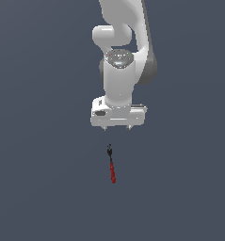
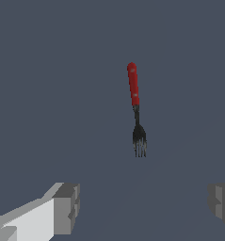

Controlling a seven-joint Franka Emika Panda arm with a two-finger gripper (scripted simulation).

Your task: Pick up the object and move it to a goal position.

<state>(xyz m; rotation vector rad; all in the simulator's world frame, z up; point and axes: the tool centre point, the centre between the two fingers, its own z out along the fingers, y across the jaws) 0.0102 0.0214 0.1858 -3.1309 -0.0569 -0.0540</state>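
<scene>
Hanging over the middle of the plain grey bench point(image 1: 34, 188), the arm point(image 1: 125, 28) points its gripper point(image 1: 117, 128) straight down, with no edge or corner of the surface in sight to fix the spot more closely. Going from the exterior view's left across, nothing lies on that side; then comes the gripper with its two short fingertips point(image 1: 105, 127) just showing under the white hand, and right below them in that picture, apart from them, the fork point(image 1: 112, 165), flat on the surface. Its black tines point toward the gripper and the red handle runs away from it. The wrist view shows the fingers point(image 2: 67, 207) spread wide with nothing between them, so the hand is released and empty, and the fork point(image 2: 136, 110) sits ahead of the gap rather than inside it. I'd judge the wide spread suits so thin a tool, leaving room to straddle it. Nothing lies to the exterior view's right, and no goal marker shows. The pick has not yet begun.
</scene>
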